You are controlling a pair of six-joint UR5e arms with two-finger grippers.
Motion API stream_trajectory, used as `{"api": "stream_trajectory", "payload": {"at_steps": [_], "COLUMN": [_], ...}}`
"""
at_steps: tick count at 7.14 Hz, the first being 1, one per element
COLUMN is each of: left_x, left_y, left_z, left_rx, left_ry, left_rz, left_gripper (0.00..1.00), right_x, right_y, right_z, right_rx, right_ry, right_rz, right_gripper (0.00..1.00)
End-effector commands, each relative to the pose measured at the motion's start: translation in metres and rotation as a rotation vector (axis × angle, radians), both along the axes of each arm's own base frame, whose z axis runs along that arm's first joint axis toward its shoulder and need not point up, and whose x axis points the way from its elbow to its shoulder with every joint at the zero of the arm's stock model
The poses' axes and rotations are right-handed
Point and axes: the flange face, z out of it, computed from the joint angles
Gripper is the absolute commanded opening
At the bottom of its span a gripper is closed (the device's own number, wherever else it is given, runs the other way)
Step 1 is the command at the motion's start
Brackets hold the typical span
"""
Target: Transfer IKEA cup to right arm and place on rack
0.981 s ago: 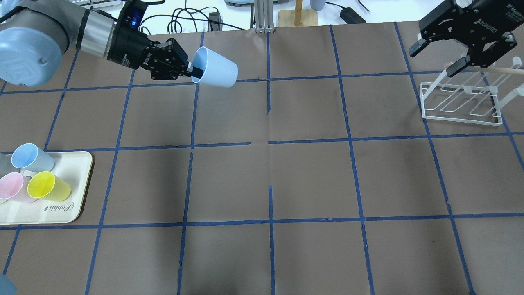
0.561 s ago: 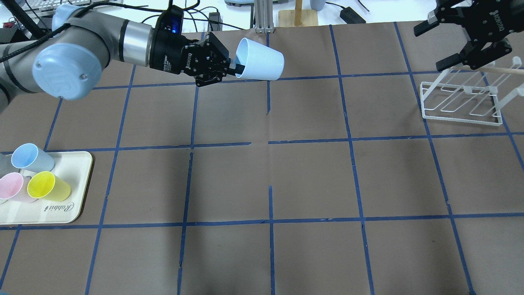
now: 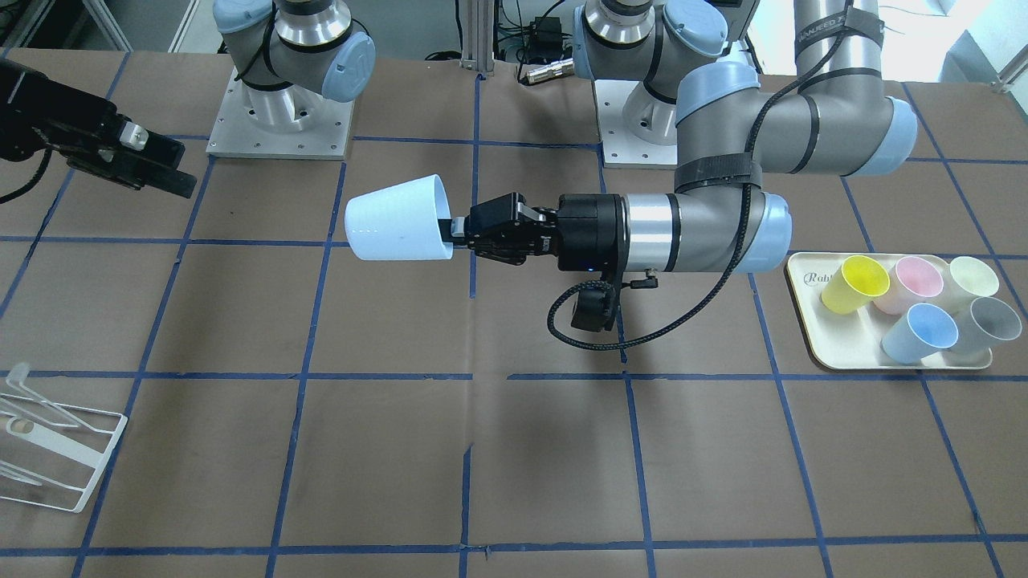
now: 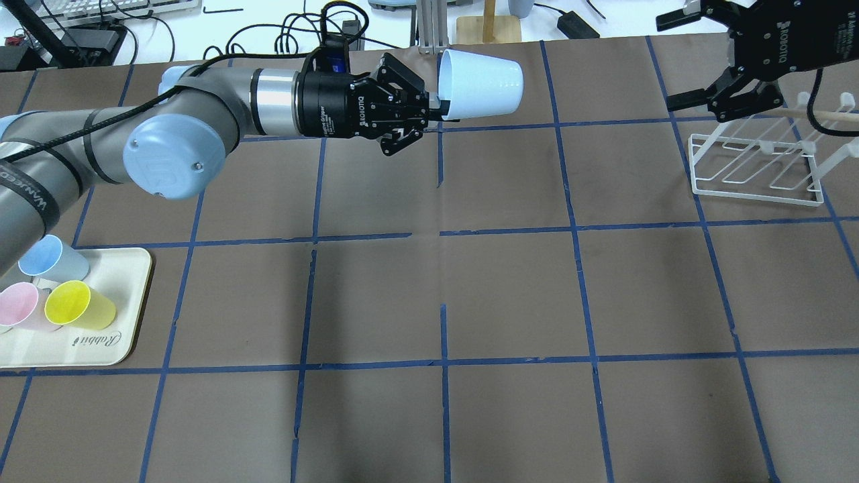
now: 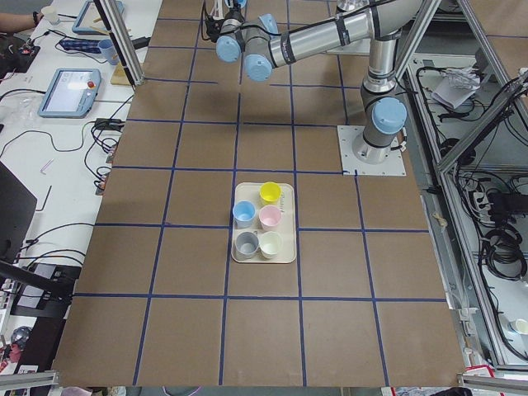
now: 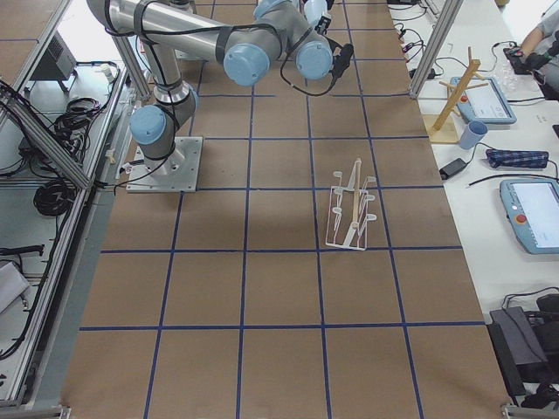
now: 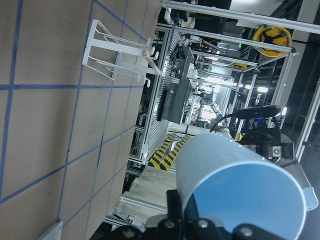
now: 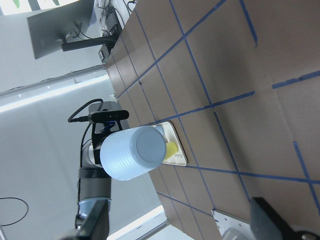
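Observation:
The IKEA cup (image 4: 482,84) is pale light-blue and lies on its side in the air, base toward the right arm. My left gripper (image 4: 436,104) is shut on its rim, one finger inside the mouth. The cup also shows in the front view (image 3: 393,218), the left wrist view (image 7: 240,185) and, base first, the right wrist view (image 8: 132,152). My right gripper (image 4: 678,60) is open and empty, jaws wide, well apart from the cup at the far right. The white wire rack (image 4: 758,161) stands on the table just below the right gripper.
A cream tray (image 4: 100,349) at the near left holds a second light-blue cup (image 4: 50,258), a yellow cup (image 4: 80,303) and a pink cup (image 4: 20,305). A wooden stand (image 4: 488,23) and cables lie beyond the table's far edge.
My left arm has carried the cup to the right and toward the far edge. My right gripper has shifted toward the far edge and turned its open jaws toward the cup.

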Motion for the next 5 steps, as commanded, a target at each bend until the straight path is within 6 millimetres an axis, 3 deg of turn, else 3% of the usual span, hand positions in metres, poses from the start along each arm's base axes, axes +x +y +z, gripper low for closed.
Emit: {"api": "stream_trajectory", "payload": {"at_steps": [1, 3, 5], "left_x": [-0.026, -0.042, -0.047], "left_y": [0.012, 0.022, 0.025], "left_z": [-0.001, -0.005, -0.007], "left_rx": [0.019, 0.016, 0.021], "left_ry": [0.08, 0.08, 0.081], "left_rz": [-0.008, -0.038, -0.046], "left_gripper": [0.0, 0.0, 0.0], "right_x": [0.015, 0.025, 0.047], "right_y": [0.016, 0.021, 0.016], "right_z": [-0.03, -0.035, -0.032], "right_rx": [0.05, 0.066, 0.044], "right_ry": [-0.091, -0.114, -0.151], "right_rz": [-0.038, -0.037, -0.032], "right_gripper": [1.0, 1.0, 1.0]}}
